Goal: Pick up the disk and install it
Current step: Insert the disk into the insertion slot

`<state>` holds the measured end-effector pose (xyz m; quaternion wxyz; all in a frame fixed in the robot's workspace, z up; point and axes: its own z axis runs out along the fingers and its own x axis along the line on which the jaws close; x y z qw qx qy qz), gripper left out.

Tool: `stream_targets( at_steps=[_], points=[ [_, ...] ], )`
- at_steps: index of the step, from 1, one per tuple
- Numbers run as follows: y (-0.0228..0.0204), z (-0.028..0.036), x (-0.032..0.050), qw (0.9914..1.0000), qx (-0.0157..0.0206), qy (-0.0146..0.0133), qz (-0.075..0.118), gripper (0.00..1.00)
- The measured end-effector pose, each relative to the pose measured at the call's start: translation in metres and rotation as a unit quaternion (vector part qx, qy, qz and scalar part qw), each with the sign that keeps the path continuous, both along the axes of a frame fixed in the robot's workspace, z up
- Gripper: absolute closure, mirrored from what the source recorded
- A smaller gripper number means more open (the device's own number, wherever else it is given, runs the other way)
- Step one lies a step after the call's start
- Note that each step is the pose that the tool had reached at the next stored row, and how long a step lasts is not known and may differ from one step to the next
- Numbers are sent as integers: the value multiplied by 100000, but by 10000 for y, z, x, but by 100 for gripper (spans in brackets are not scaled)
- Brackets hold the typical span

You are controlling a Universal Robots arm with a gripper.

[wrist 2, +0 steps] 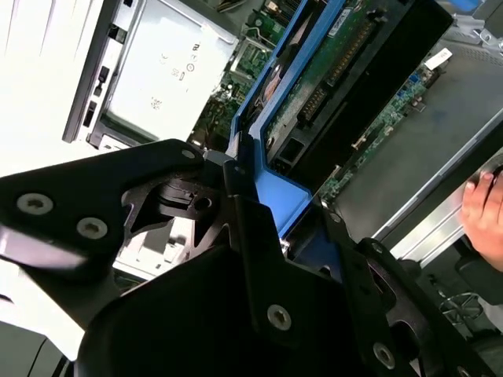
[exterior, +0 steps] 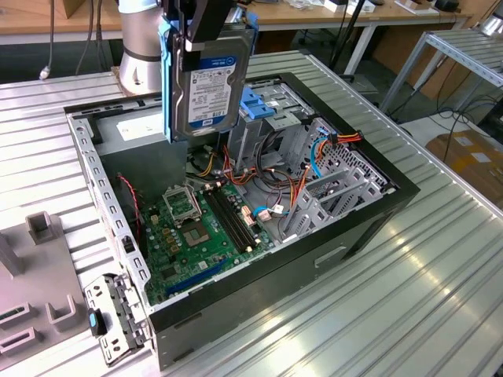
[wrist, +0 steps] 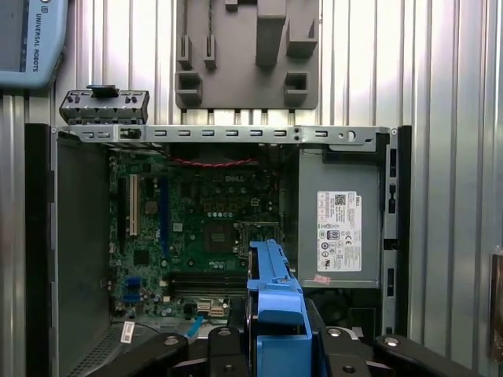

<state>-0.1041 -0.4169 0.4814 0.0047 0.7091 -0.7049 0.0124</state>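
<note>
1 gripper [exterior: 196, 39], closed on the disk [exterior: 212, 90], holds it upright above the open computer case [exterior: 259, 302].

The disk [exterior: 211, 82], upright in the hand [exterior: 206, 30], hangs over the open case [exterior: 314, 263] on the bench [exterior: 393, 314], the motherboard [exterior: 196, 236] lying inside, a fixture plate [exterior: 31, 294] at the exterior view's left.

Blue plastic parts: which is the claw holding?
The blue rail bracket on the dark-grey rectangular disk, above the open black case; the light-blue square latch sits inside.
</note>
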Motion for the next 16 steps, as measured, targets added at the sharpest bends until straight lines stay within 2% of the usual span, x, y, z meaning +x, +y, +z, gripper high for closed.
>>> stream_targets(
  at_steps=[4,8,11,14,16],
  points=[
    [-63,0,0,100000,1,-1,1,63],
    [-109,0,0,100000,-3,3,0,63],
    [-172,0,0,100000,2,0,2,63],
    [-214,0,0,100000,3,-3,-2,63],
    [-265,0,0,100000,-3,3,1,63]
  ],
)
